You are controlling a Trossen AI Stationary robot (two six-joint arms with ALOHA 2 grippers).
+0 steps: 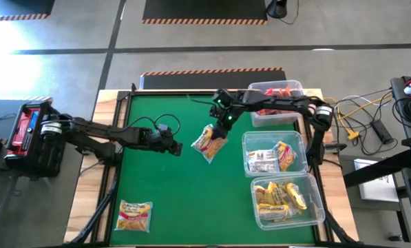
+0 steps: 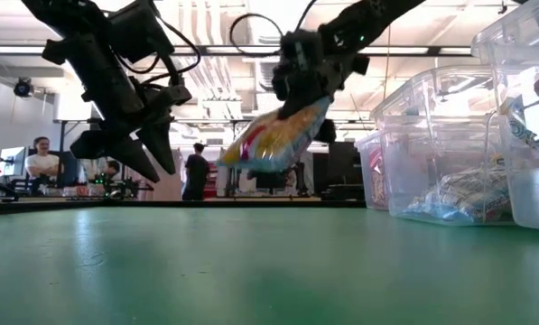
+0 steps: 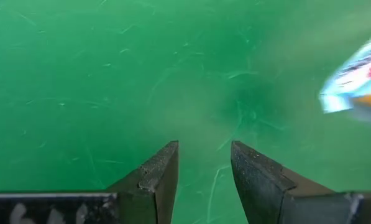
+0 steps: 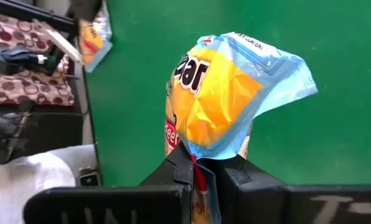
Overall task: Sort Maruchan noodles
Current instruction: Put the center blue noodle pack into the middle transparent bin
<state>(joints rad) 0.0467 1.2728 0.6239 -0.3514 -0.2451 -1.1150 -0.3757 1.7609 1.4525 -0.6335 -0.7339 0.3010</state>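
bins are lining the right side of the green table point(image 1: 164, 179) — three clear plastic ones in a row. the far bin point(image 1: 277, 103) is holding red packets point(image 1: 282, 90), the middle bin point(image 1: 275, 153) is holding blue-and-white packets mixed with yellow point(image 1: 268, 160), and the near bin point(image 1: 288, 200) is holding yellow-orange packets point(image 1: 279, 197). in the low view the bins are showing at the right edge with crinkled packets pressing against their walls.

the right gripper point(image 1: 222, 124) is reaching out from the far bin's side toward the table's middle and is pinching a yellow-and-blue noodle packet point(image 1: 209, 142) between its fingers point(image 4: 184, 163); the packet is hanging clear of the table, tilted, as the low view shows. the left gripper point(image 1: 172, 146) is hovering above the mat just beside that packet, its fingers point(image 3: 163, 171) pointing down, parted by a small gap and holding nothing.

one more yellow packet point(image 1: 134, 214) is lying flat on the table near its front left corner, well apart from both grippers. people are standing in the room beyond the table.
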